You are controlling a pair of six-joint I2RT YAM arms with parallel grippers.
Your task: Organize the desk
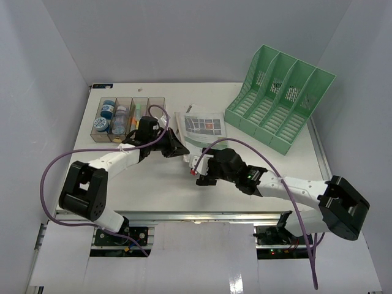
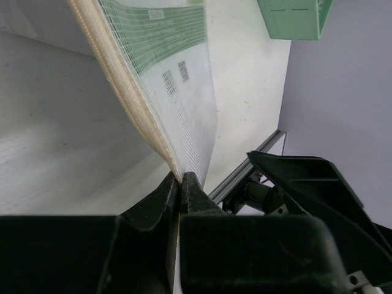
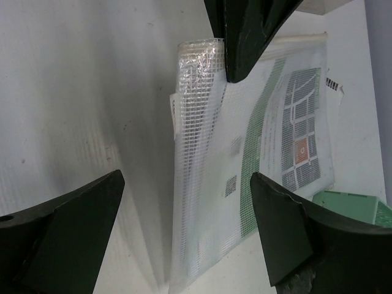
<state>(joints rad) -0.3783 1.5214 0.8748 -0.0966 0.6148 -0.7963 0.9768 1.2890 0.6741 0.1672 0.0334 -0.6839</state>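
Observation:
A clear mesh document pouch [image 1: 202,127] with a green-printed sheet inside lies on the white desk [image 1: 153,184], with one corner lifted. My left gripper [image 1: 176,147] is shut on that corner; in the left wrist view the fingers [image 2: 193,187] pinch the pouch's edge [image 2: 165,61]. My right gripper [image 1: 199,169] is open and empty at the pouch's near edge. In the right wrist view its jaws [image 3: 187,184] stand wide on either side of the pouch [image 3: 245,153], not touching it, and the left gripper's fingers [image 3: 245,37] show at the top.
A green four-slot file rack [image 1: 280,98] lies at the back right, also in the left wrist view [image 2: 294,12] and the right wrist view [image 3: 349,205]. A smoky compartment tray [image 1: 158,104] with small bottles [image 1: 109,110] stands at the back left. White walls enclose the desk.

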